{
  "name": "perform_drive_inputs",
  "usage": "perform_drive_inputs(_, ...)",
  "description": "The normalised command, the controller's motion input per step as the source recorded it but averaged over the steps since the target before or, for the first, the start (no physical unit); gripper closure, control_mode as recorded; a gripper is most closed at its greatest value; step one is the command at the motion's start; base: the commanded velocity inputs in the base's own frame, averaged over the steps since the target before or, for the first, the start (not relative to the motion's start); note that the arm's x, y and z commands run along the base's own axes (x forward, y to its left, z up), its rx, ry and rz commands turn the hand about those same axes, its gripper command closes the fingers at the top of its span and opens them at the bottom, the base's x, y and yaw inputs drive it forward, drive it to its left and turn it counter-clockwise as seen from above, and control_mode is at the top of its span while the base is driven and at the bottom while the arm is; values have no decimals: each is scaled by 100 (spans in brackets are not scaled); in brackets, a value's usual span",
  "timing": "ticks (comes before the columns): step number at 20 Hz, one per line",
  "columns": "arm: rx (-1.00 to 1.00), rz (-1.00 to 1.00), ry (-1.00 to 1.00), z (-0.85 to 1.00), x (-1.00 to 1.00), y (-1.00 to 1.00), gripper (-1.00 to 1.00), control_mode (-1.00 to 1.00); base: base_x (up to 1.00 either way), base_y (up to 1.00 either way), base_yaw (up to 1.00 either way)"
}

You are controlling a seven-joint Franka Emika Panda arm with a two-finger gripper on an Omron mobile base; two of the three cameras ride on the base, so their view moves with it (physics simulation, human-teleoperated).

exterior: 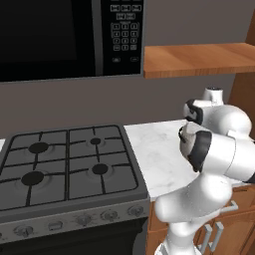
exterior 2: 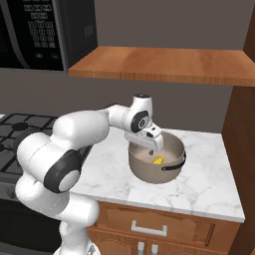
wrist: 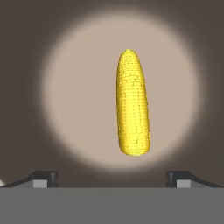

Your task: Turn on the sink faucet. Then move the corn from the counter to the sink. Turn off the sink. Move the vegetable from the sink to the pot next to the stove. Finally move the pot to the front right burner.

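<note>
The beige-grey pot (exterior 2: 172, 172) stands on the white marble counter (exterior 2: 209, 189) to the right of the stove (exterior: 69, 164). The yellow corn (exterior 2: 158, 160) lies loose on the pot's floor, and in the hand view the corn (wrist: 132, 105) rests lengthwise on the pale pot bottom (wrist: 74, 96). My gripper (exterior 2: 148, 148) points down into the pot from just above its rim. It is open: its fingertips (wrist: 41, 177) stand wide apart with nothing between them. The front right burner (exterior: 100, 169) is bare under its grate.
A microwave (exterior: 60, 35) hangs over the stove and a wooden shelf (exterior 2: 164, 64) runs above the counter. A tall wooden cabinet side (exterior 2: 244, 149) bounds the counter on the right. My white arm (exterior: 214, 149) hides most of the pot in the left base view.
</note>
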Motion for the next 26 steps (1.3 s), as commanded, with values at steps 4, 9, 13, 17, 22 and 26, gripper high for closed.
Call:
perform_drive_inputs(4,0,13,0,12,-18,49,-100,-100,0,0,0)
perform_drive_inputs(9,0,14,0,1,-11,43,-100,-100,0,0,0)
perform_drive_inputs(13,0,15,-4,0,2,12,-100,-100,0,0,0)
perform_drive_inputs(17,0,15,-4,-1,33,0,-100,-100,0,0,0)
perform_drive_inputs(22,0,18,-2,-16,46,0,-100,-100,0,0,0)
perform_drive_inputs(26,0,16,0,-26,35,0,-100,-100,0,0,0)
